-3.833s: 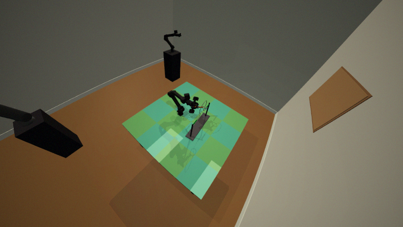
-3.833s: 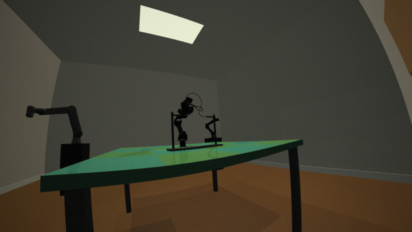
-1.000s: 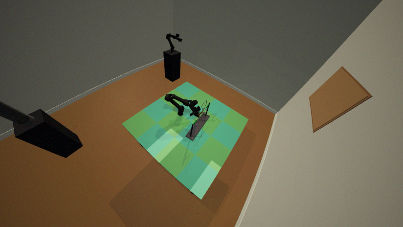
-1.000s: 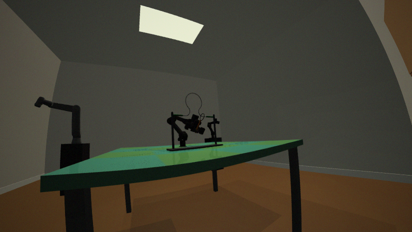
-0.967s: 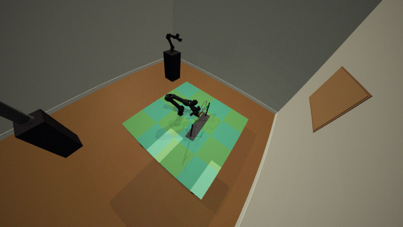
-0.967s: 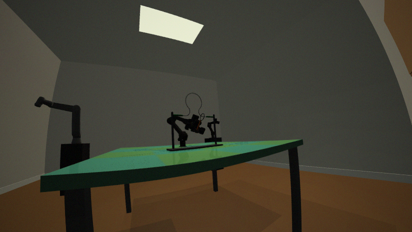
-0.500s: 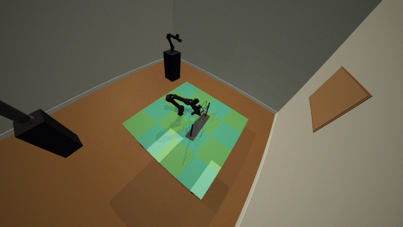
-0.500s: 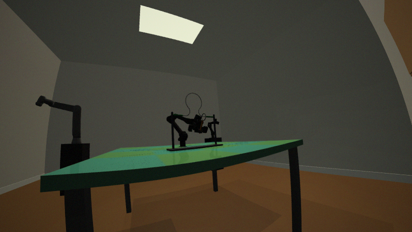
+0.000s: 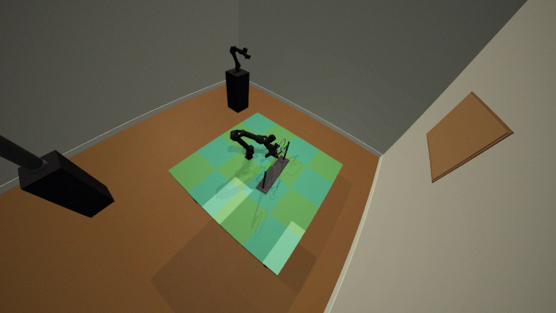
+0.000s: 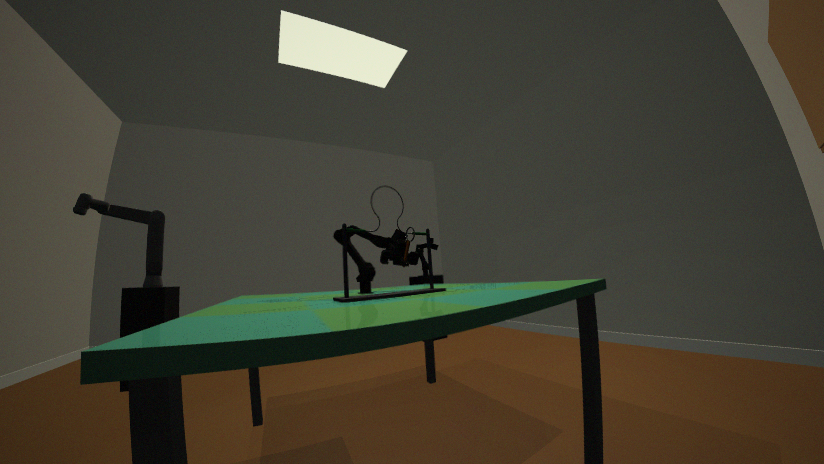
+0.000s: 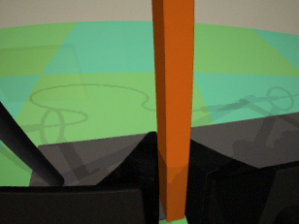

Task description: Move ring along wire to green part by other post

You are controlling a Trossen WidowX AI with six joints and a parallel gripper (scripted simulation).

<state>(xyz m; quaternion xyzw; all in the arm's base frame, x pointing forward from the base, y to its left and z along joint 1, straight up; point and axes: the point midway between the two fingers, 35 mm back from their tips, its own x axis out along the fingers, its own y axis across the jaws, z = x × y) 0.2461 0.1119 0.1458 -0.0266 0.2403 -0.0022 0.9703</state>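
My gripper (image 11: 160,138) (image 10: 403,253) (image 9: 274,152) is shut on the orange handle (image 11: 173,91) (image 10: 406,250), which stands upright between the dark fingers in the wrist view. In the exterior view the ring (image 10: 408,241) sits at the top of the handle, close to the green wire part (image 10: 420,232) beside the right post (image 10: 430,259). The thin grey wire (image 10: 385,189) loops high above the middle and runs down to the left post (image 10: 344,265). The ring itself is out of the wrist view. I cannot tell whether the ring touches the wire.
The posts stand on a dark base plate (image 9: 274,173) (image 10: 392,294) on the green checkered table (image 9: 194,171) (image 10: 230,340). A second arm on a black pedestal (image 9: 237,91) (image 10: 149,305) stands off the table. A third arm on a black pedestal stands at the left.
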